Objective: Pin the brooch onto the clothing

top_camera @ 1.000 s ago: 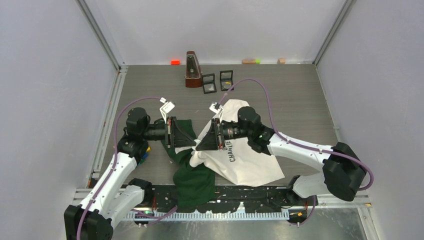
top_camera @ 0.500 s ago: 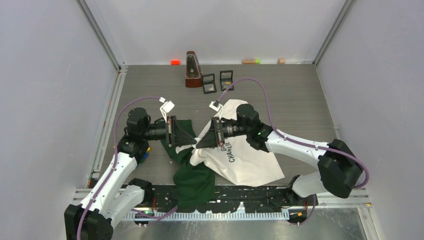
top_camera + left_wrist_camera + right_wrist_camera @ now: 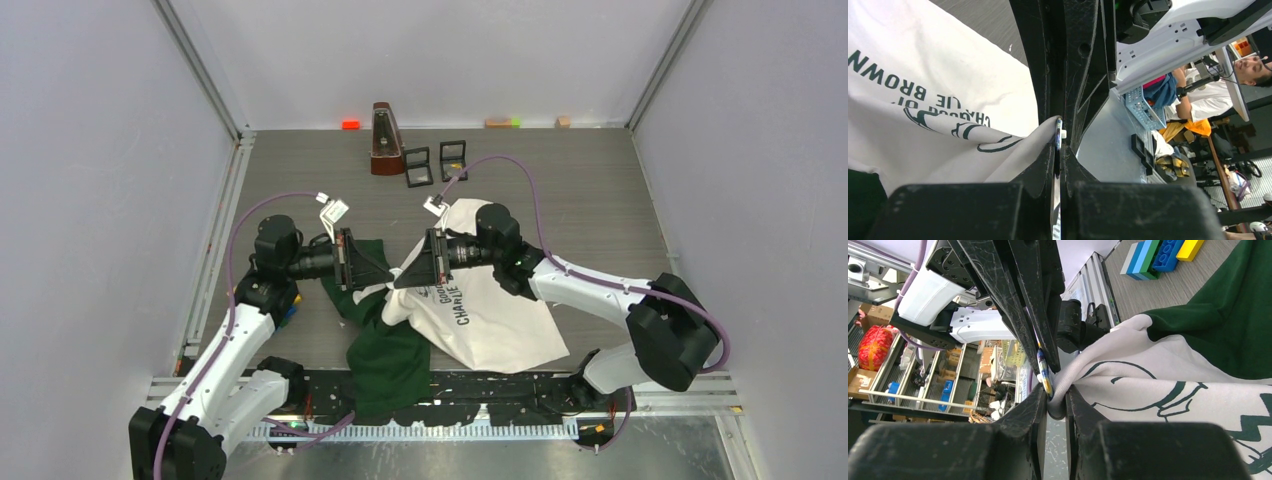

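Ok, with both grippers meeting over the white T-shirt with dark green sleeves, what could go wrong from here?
1. The right gripper pinches only a small fold of the white T-shirt with dark green sleeves; a push could pull the fold free.
2. The left gripper holds the thin bluish brooch edge-on at its fingertips, so it might twist or slip.
3. The two grippers' tips look nearly in contact and could collide.

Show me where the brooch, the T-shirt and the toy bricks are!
brooch (image 3: 1043,371): right wrist view, on its colourful edge beside the pinched white cloth.
T-shirt (image 3: 500,320): top view, on its white body.
toy bricks (image 3: 1160,257): right wrist view, on the middle of the row.
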Robot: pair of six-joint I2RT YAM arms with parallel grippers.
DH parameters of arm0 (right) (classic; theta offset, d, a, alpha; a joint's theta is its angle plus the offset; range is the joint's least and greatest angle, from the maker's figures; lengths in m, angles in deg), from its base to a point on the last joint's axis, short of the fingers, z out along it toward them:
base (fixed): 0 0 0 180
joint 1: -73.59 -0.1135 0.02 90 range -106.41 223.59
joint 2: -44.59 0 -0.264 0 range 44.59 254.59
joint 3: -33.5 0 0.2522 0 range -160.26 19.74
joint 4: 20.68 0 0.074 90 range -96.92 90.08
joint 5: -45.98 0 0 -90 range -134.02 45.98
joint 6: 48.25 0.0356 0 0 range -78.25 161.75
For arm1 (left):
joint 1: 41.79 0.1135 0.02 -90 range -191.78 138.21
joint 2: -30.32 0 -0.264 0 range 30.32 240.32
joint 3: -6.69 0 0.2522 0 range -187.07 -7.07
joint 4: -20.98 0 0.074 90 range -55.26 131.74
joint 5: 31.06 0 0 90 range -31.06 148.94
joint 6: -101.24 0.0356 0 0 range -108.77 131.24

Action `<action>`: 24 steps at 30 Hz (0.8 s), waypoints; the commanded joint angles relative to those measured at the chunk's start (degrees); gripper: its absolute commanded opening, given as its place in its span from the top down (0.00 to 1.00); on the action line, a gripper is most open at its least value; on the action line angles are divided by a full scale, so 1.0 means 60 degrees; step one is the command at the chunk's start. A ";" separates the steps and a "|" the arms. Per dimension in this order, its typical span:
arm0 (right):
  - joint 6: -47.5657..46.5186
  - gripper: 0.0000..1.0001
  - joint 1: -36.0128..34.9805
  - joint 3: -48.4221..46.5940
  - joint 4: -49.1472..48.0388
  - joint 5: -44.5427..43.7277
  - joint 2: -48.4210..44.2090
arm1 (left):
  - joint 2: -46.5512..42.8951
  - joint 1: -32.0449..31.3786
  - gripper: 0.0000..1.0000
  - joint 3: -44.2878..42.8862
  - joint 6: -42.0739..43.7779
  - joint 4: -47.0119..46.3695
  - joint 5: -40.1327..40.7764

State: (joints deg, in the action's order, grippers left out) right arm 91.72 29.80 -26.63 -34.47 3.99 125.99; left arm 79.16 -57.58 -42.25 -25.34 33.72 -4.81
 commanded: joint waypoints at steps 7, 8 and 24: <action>-0.0278 0.94 0.0502 -0.0014 -0.0716 -0.1148 -0.0025 | 0.0070 -0.0402 1.00 -0.0957 0.1938 0.2953 -0.0283; -0.0439 0.87 0.0509 -0.0023 -0.0633 -0.1051 -0.0133 | 0.0159 -0.0401 1.00 -0.1073 0.2173 0.3384 -0.0073; -0.2082 0.41 0.0505 0.0127 0.1524 -0.1392 -0.1796 | 0.0153 -0.0320 1.00 -0.1447 0.3079 0.4724 0.1351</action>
State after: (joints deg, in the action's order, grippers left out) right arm 82.15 33.05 -25.95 -26.38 -2.94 117.38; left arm 81.17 -59.35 -48.85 -8.12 61.20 3.13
